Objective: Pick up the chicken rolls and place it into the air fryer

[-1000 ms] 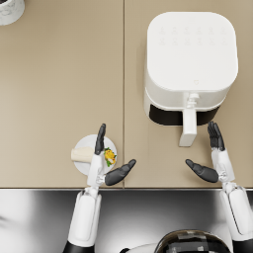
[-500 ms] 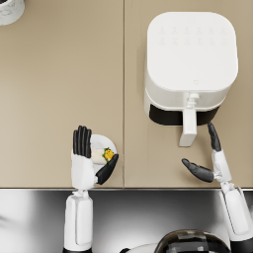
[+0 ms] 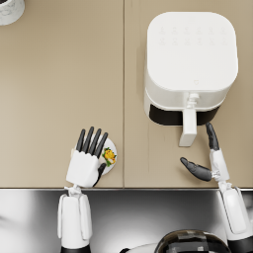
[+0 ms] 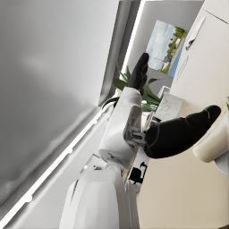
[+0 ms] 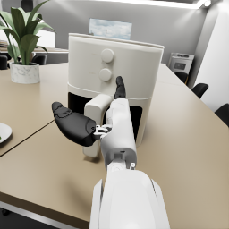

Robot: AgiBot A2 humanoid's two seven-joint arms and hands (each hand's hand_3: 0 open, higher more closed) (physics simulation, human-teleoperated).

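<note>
Left hand [image 3: 85, 165] over the plate [image 3: 111, 146], fingers spread, holding nothing. Right hand [image 3: 207, 160] spread wide beside the fryer [image 3: 190, 64] handle [image 3: 188, 127].

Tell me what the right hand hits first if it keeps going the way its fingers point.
Probably the air fryer: the right hand points at its front beside the drawer handle. Whether it meets handle or body first is unclear.

Small cream-coloured chicken roll with yellow-orange and green filling [image 3: 109, 156], lying on a round white plate [image 3: 112, 146] near the tan table's front edge, partly hidden by the hand above, boxy white air fryer [image 3: 190, 64] with dark front opening and protruding white drawer handle [image 3: 188, 126], standing upright well apart
</note>
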